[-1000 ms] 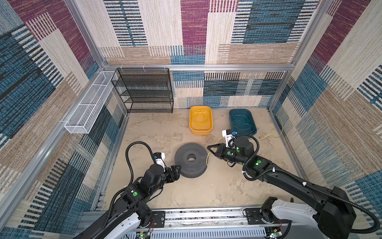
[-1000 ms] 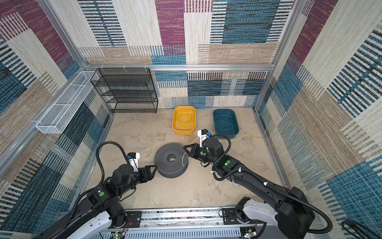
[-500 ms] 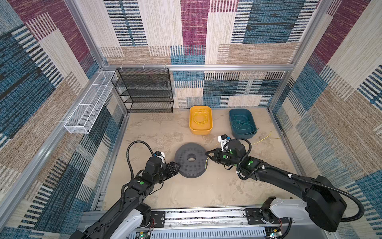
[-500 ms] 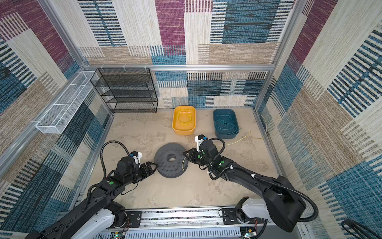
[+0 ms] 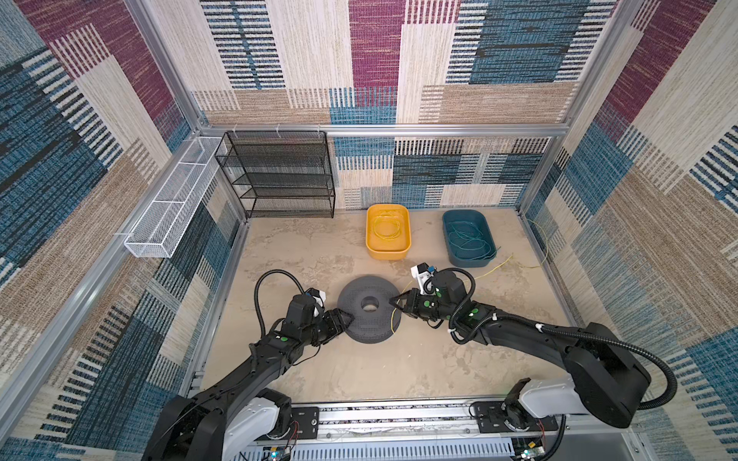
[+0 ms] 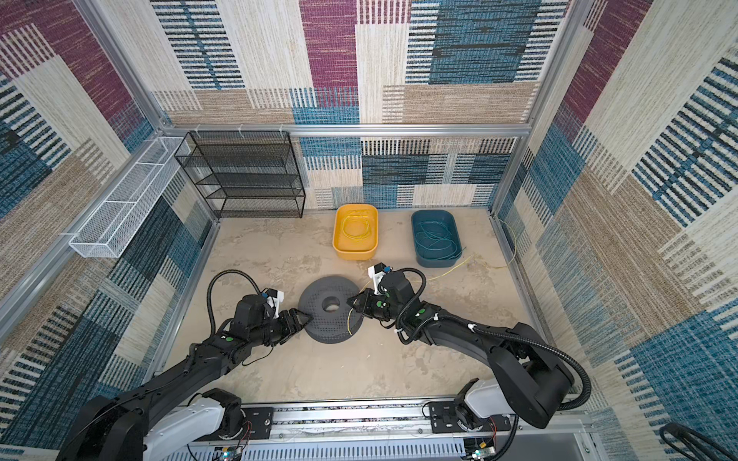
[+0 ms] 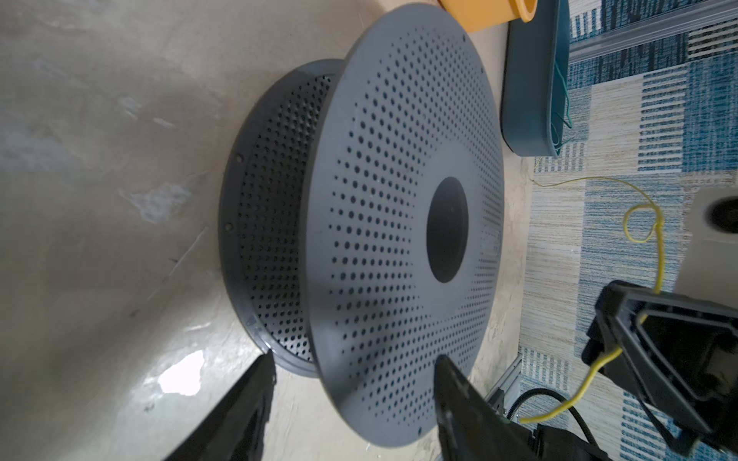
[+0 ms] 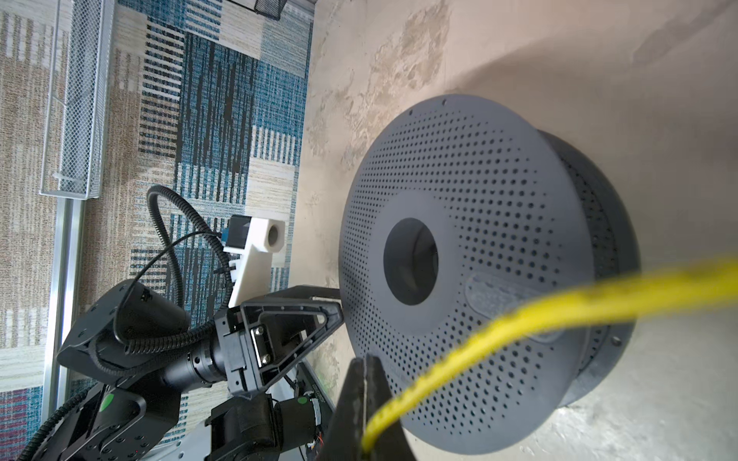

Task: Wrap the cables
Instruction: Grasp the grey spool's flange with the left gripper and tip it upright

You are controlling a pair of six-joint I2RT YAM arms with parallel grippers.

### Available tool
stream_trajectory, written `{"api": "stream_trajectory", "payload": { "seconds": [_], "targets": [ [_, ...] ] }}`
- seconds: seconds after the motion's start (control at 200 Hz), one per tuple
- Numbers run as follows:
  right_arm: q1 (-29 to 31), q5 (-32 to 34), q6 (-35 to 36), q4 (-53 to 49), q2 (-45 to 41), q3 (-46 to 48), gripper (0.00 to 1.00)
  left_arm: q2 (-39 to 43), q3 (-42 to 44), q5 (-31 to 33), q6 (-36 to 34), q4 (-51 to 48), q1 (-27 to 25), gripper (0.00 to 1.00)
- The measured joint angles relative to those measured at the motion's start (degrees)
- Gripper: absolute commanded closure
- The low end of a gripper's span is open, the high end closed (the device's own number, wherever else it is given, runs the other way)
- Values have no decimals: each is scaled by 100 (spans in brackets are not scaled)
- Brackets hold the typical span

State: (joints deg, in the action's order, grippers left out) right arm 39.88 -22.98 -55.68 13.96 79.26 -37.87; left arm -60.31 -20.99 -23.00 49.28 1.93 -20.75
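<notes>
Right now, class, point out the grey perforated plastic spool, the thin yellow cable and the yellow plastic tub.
grey perforated plastic spool (image 5: 355, 321): a top view, upper flange.
thin yellow cable (image 8: 559, 313): right wrist view, stretch crossing the spool.
yellow plastic tub (image 5: 388, 254): a top view, near wall.

My round perforated plastic spool (image 5: 367, 329) is dark grey, dotted all over with rings of small holes. The thin bright yellow cable (image 8: 559, 307) is vivid against it. My left gripper (image 5: 348, 319) and my right gripper (image 5: 396, 305) are black. On the far side, an orange-yellow plastic tub (image 5: 387, 252) holds yellow loops; right of it, a dark teal plastic tub (image 5: 471, 261) holds teal-green cords (image 5: 465, 241). The tabletop (image 5: 299, 247) is mottled beige. The wire shelf rack (image 5: 279, 175) is black, the mesh basket (image 5: 167, 215) white. The woven walls (image 5: 375, 44) are a striped patchwork of maroon, blue, cream and tan.
</notes>
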Motion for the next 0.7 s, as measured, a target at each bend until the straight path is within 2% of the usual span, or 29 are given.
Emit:
{"api": "stream_trajectory", "payload": {
  "seconds": [0.27, 0.556, 0.591, 0.631, 0.701],
  "targets": [
    [0, -63, -2, 33, -17, 2, 100, -146, 57, -39, -260, 638, 7, 43],
    [0, -101, 26, -33, -57, -107, 100, -688, 680, -343, -365, 2273, 11, 44],
    [0, -103, 26, -31, -46, -140, 100, -844, 737, -420, -365, 2570, 11, 48],
    [0, -103, 26, -31, -35, -168, 100, -1023, 789, -450, -361, 2892, 11, 57],
    [0, -103, 24, -61, -11, -221, 100, -1320, 861, -625, -306, 3453, 13, 87]
  ]
}}
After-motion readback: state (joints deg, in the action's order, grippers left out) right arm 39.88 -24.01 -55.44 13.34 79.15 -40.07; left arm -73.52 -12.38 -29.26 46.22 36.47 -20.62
